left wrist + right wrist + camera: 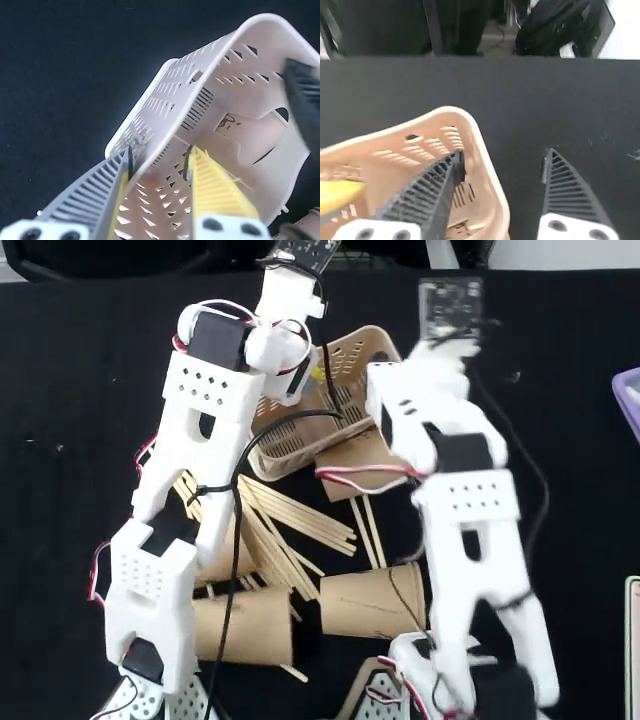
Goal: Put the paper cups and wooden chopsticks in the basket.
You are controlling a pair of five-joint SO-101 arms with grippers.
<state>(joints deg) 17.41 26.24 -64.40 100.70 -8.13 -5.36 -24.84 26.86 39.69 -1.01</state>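
The beige basket (350,355) lies tipped at the back centre of the black table. My left gripper (159,161) is open across one basket wall (165,107), grey finger outside, yellow finger inside. My right gripper (502,162) is open across the basket rim (487,160), one black finger inside. A brown paper cup (250,142) lies outside the basket, against its front wall. Two more paper cups (245,625) (372,602) lie on their sides near the front. Wooden chopsticks (290,525) are scattered between them and the basket.
Both white arms (190,500) (470,530) stretch over the chopsticks and cups, with cables hanging across. A purple object (630,400) sits at the right edge. Bare black table lies to the far left and far right of the basket.
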